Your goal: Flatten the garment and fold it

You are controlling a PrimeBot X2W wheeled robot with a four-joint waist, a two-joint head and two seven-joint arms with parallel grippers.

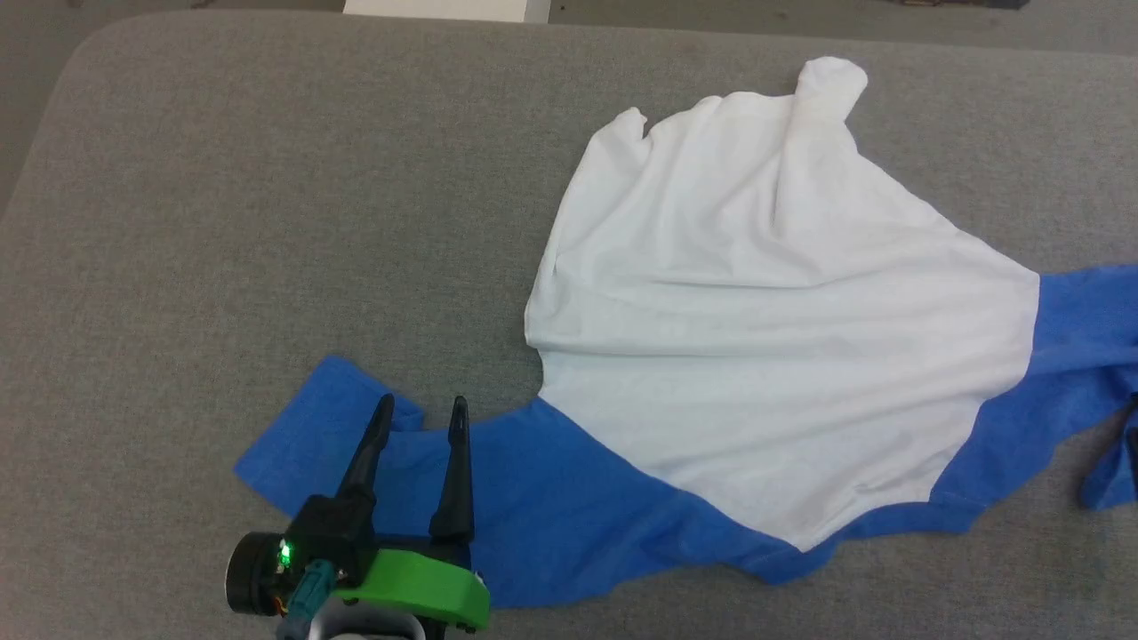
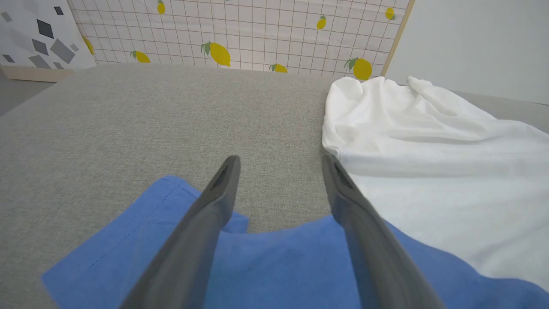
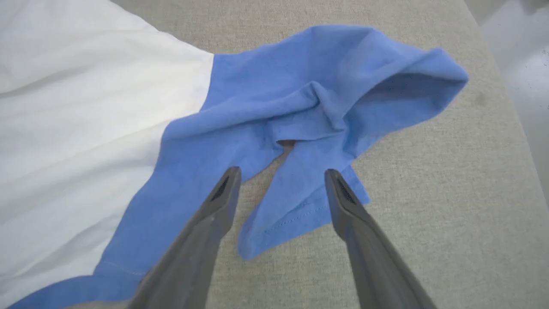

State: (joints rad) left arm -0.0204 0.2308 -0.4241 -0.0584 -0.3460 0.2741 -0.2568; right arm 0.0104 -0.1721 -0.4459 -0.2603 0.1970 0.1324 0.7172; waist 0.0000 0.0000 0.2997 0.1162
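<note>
**Garment** point(image 1: 765, 293) lies on the grey worktop point(image 1: 267, 222), in the right half of the head view. Its white body is spread but rumpled, and a ridge point(image 1: 805, 151) runs to its far edge. The left sleeve point(image 1: 551, 507) reaches toward the near left and lies fairly flat, with a small fold near its end. The right sleeve point(image 3: 326, 90) is bunched, and its cuff point(image 3: 296, 214) is turned back toward the body.

**Step in hand, as judged:** flattening; folding has not begun. Each sleeve end is best pinched at its hem edge and drawn outward along the sleeve's own line, low over the worktop. Pulling both sides together would stretch the body rather than drag it. The bunched right sleeve likely needs unrolling first, and the ridge probably calls for a pull from the far hem.

**Left end effector** point(image 1: 422, 402) hovers over the left sleeve with its fingers pointing away from the robot. Its jaws are wide with nothing gripped.

**Right end effector** point(image 3: 282, 171) points at the right sleeve. Its jaws are wide and straddle the cuff without pinching it. Whether the tips touch the cloth cannot be told.
</note>
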